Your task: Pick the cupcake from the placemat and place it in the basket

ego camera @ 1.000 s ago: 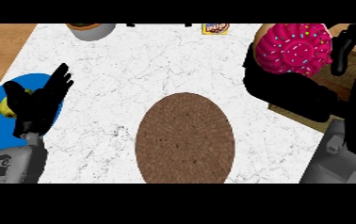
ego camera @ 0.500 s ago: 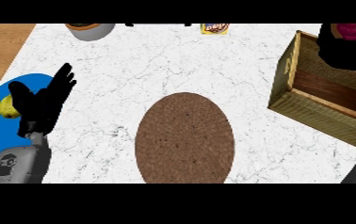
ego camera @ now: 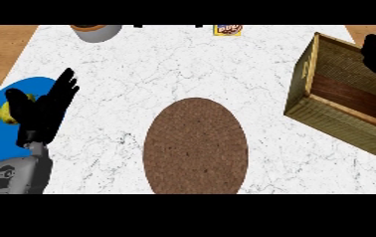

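Resting left hand (ego camera: 43,115), fingers (ego camera: 66,84) up

Beneath me a white marble tabletop (ego camera: 220,66) veined with thin grey lines fills nearly my whole view; warm brown wood (ego camera: 12,44) shows beyond its left edge and far right corner

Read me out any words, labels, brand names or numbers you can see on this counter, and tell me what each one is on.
Yellow packet at the counter's far edge: a purple label, too blurred to read.
No text shows on the placemat, basket, blue plate or grey container.
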